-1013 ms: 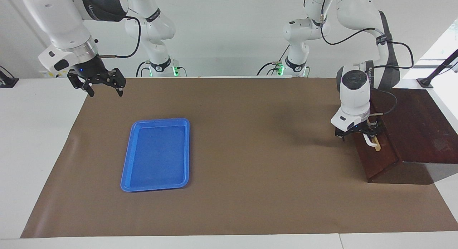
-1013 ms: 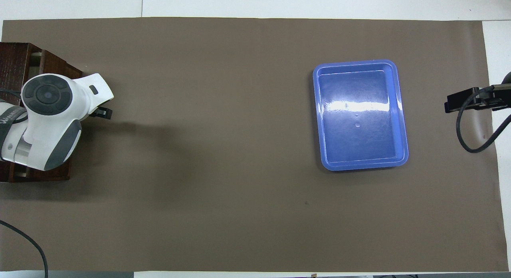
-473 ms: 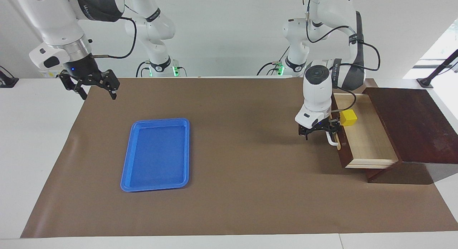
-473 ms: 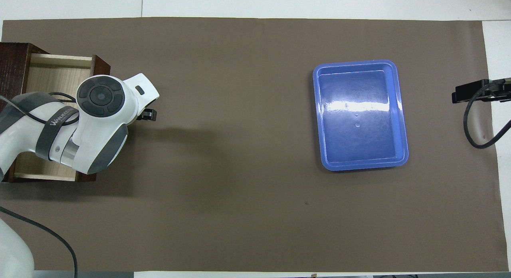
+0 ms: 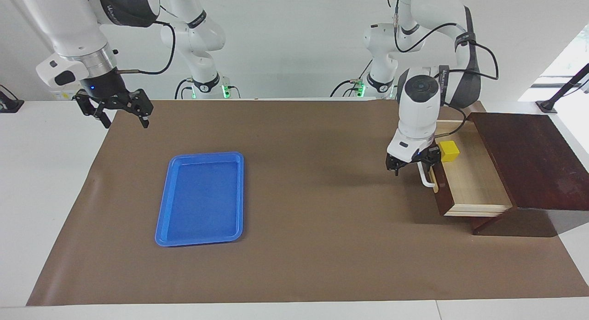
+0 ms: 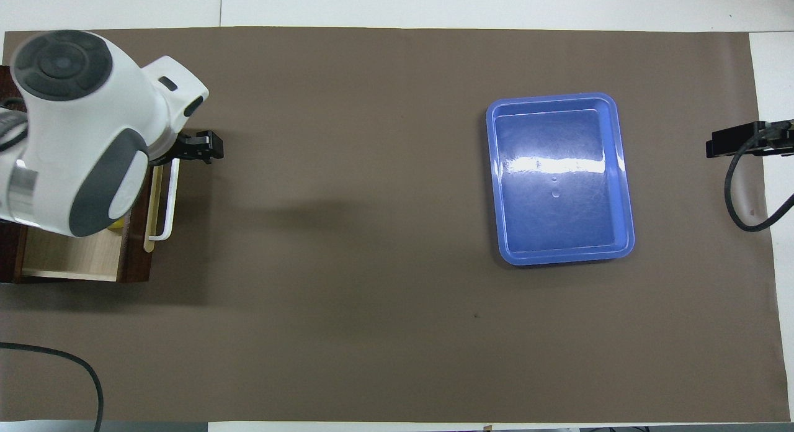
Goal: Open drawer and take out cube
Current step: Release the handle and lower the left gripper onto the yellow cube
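The dark wooden drawer (image 5: 474,184) (image 6: 68,261) stands pulled out of its sloped box (image 5: 529,159) at the left arm's end of the table, its pale inside showing. The yellow cube (image 5: 449,151) sits in the drawer at the end nearer the robots; in the overhead view the arm hides nearly all of it. My left gripper (image 5: 411,167) hangs open just above the drawer's front by the white handle (image 5: 426,180) (image 6: 167,202), holding nothing. My right gripper (image 5: 126,123) waits open in the air over the mat's edge at the right arm's end.
A blue tray (image 5: 201,198) (image 6: 561,177) lies on the brown mat toward the right arm's end, with nothing in it. The left arm's wrist (image 6: 80,121) covers much of the drawer from above. A black cable (image 6: 56,357) trails near the mat's edge.
The drawer went from shut to pulled out, uncovering the cube. My left gripper has since let go of the handle and risen above it. The right gripper shifted slightly.
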